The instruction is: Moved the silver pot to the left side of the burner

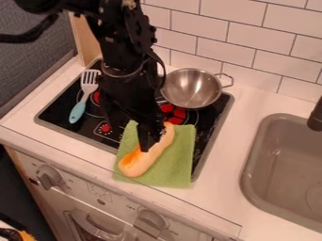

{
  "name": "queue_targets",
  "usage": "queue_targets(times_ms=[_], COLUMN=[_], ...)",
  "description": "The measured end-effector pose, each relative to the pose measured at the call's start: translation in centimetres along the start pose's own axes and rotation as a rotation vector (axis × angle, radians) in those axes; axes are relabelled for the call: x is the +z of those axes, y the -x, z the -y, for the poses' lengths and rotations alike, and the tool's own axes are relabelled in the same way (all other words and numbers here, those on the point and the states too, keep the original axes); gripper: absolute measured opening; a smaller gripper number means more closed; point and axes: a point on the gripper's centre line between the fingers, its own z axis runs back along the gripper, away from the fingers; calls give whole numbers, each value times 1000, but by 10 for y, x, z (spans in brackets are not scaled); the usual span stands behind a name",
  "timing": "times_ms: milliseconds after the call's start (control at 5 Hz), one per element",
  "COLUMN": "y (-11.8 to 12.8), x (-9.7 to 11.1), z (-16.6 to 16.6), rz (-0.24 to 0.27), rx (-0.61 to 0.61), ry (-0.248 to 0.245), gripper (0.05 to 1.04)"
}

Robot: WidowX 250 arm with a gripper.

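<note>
Down at the front of the stove, gripper low over the long toy bread roll on the green cloth. Clamped on it, or merely against it? Can't tell from here. And the silver pot? Up at the back right of the stove, near the tiled wall, so behind the gripper and a little to the right in the view. Key relation, that one! Round, with no long axis to speak of, just a loop handle out to the right, away from the arm. Closest to the arm: the left rim. Probably calls for a rise clear of the cloth, then back and rightward, before any shift left. Worth watching: the spatula over on the left, possibly in the way.
</note>
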Motion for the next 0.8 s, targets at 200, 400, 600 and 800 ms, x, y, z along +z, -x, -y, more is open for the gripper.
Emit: queue_targets(times_ms=[200, 400, 600, 800], y=[2, -44, -82, -112], x=[-6, -4, -3, -10], z=[1, 15, 21, 28], rz=[-27, 4, 36, 39], rx=[5, -40, -41, -47], ry=[6, 17, 22, 20], gripper=[1001, 1001, 1001, 1001])
